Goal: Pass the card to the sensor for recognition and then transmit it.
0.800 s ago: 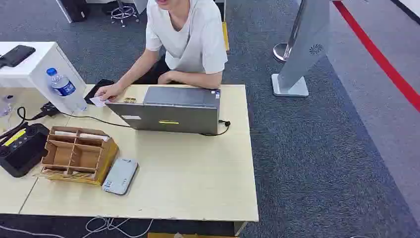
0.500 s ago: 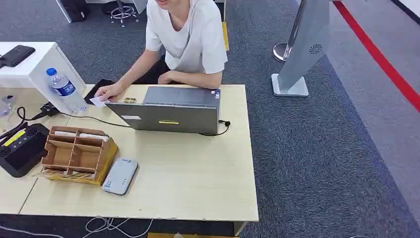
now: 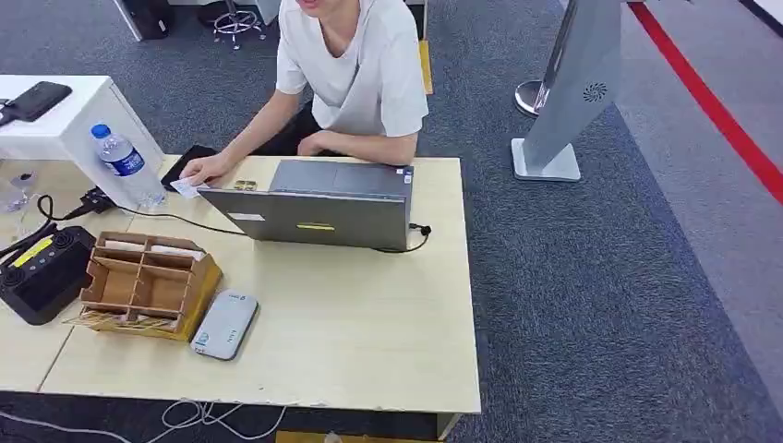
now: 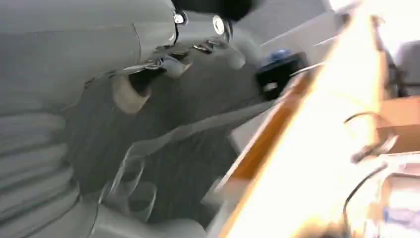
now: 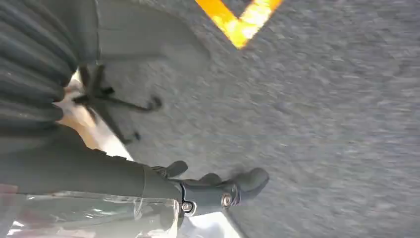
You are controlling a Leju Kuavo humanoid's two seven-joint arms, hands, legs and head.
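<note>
A small white card (image 3: 185, 188) lies at the far left of the table, with a seated person's hand (image 3: 205, 170) resting on it. The grey-white card sensor (image 3: 224, 325) lies flat near the table's front, beside a wooden organiser (image 3: 148, 286). My left hand (image 4: 198, 29) hangs below the table edge (image 4: 277, 148) over the carpet, fingers apart and holding nothing; the picture is blurred. My right hand (image 5: 218, 191) hangs over the grey carpet with its dark fingers stretched out and nothing in them.
A grey laptop (image 3: 319, 208) stands open toward the person, its cable trailing right. A water bottle (image 3: 125, 166), a black device (image 3: 37, 272) and a white box (image 3: 65, 120) sit at the left. A grey kiosk stand (image 3: 563, 101) rises on the carpet to the right.
The whole picture has shifted slightly, so the camera moved. The person's hand stays on the card, and the table's things keep their places.
</note>
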